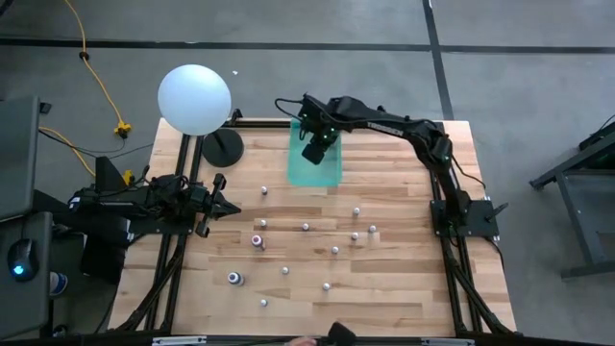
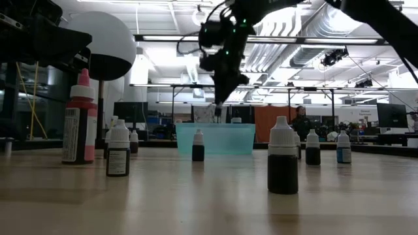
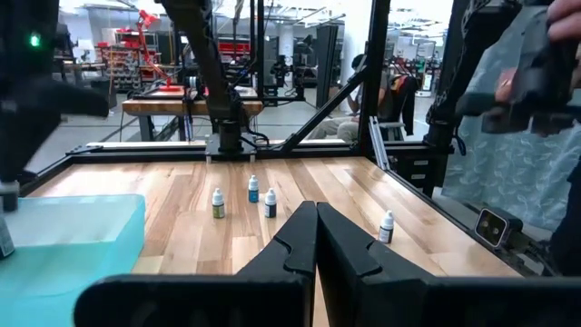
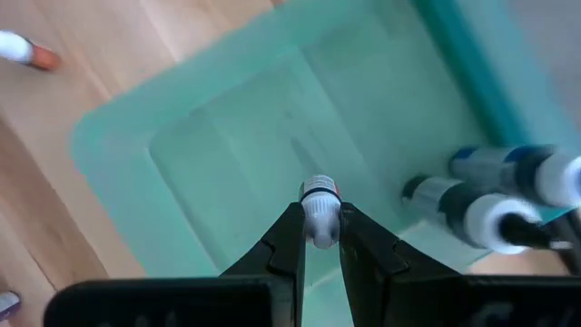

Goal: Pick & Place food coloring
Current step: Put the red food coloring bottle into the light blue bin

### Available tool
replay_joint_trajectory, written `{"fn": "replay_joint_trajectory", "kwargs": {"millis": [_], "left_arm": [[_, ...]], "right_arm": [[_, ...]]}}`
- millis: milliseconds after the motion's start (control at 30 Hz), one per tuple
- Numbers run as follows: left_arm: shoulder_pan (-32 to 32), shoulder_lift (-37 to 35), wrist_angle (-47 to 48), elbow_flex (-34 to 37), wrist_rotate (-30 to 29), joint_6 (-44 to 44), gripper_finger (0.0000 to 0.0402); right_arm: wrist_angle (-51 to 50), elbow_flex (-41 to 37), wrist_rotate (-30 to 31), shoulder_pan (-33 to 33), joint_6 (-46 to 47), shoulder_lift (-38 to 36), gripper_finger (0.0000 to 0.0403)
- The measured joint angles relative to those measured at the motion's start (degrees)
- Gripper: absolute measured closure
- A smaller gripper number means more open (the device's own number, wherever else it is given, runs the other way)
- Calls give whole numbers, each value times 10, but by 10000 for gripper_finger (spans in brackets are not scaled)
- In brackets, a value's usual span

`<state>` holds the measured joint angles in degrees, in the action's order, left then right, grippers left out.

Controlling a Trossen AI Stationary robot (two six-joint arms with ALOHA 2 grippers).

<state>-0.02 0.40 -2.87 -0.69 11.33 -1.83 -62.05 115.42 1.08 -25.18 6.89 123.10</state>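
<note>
Now right gripper (image 4: 320,238) pinches bottle (image 4: 320,207) over teal bin (image 4: 182,154); left gripper (image 3: 315,238) closed, empty.

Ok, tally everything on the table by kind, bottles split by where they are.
Bottles standing on the wood: 12
Bottles standing in the bin: 2
Bottle in the right fingers: 1
Teal bin: 1
White ball: 1
Total: 17

bin (image 1: 314,173): table (image 1: 404,288) rear | 2 bottles (image 4: 490,195) inside | others: table front
</note>
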Motion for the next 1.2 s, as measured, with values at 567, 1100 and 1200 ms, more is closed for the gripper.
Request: {"fn": "replay_joint_trajectory", "kwargs": {"millis": [567, 1100, 1200], "left_arm": [[0, 0, 0, 0, 0, 0, 401], [0, 0, 0, 0, 0, 0, 401], [0, 0, 0, 0, 0, 0, 401]], "right_arm": [[-33, -1, 13, -14, 47, 63, 359], [-74, -1, -6, -12, 111, 63, 359], [-88, -1, -5, -2, 111, 63, 359]]}}
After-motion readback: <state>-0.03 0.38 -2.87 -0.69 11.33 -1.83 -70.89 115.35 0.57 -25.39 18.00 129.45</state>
